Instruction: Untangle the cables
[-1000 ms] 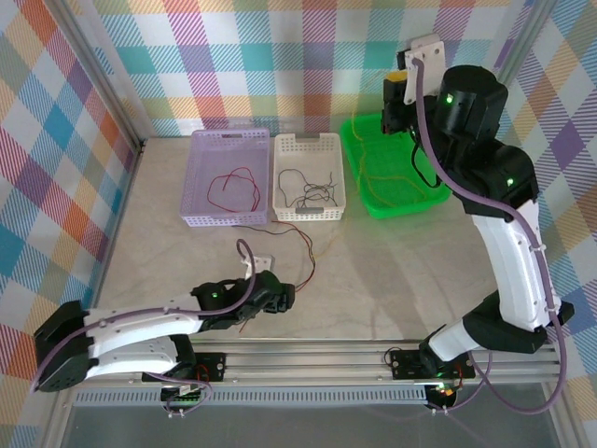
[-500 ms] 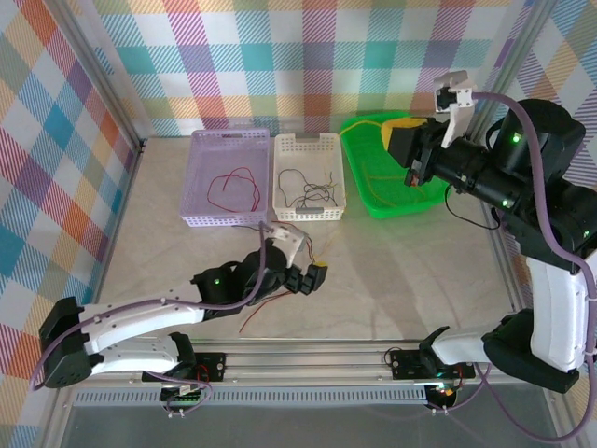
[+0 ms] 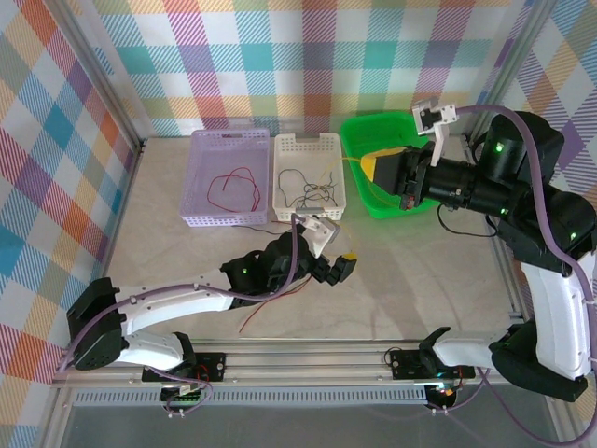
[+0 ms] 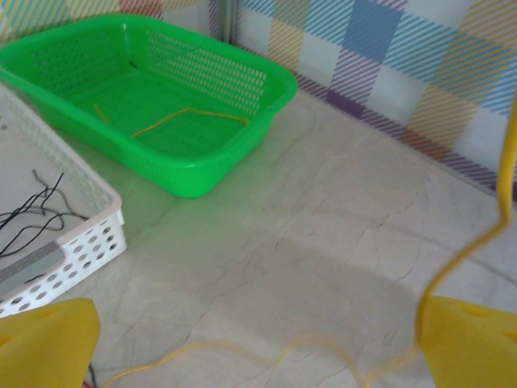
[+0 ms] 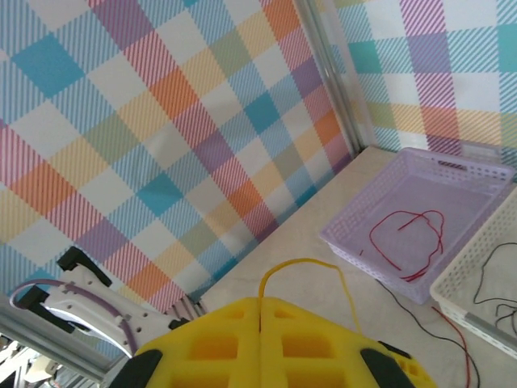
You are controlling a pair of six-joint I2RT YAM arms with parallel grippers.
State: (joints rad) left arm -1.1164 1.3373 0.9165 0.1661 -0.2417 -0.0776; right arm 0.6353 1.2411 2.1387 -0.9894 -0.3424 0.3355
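- So, main risk: the right tool (image 5: 260,323) is clamped shut on the yellow cable (image 5: 299,261), high up by the green basket (image 3: 396,209). If it hauls further, I'd expect the slack end on the surface (image 4: 339,218) to drag over whatever it crosses.
- From the top view the cable crosses above the white basket (image 3: 308,217); can't tell if it touches. A snag there could pull the black cables (image 4: 32,212) out or shift the basket.
- Left tool (image 4: 258,347) is fully wide and holds nothing; the yellow cable's low stretch lies between its pads. The wire is hair-thin and hangs in the air, so a close could miss it or pinch only a loop.
- Loose red cable (image 3: 264,311) lies on the surface just under the left arm. An arm sweep could catch it and re-tangle it with the yellow one.
- Yellow cable axis: drops steeply from the right tool, bends, then runs wavy across the left tool's gap toward the white-basket side. Tip is hidden.
- Red cable axis: diagonal, near-left to far-right.
- Already sorted: second red cable (image 3: 233,187) in the lilac basket (image 3: 224,222), and a short yellow piece (image 4: 190,115) in the green basket.
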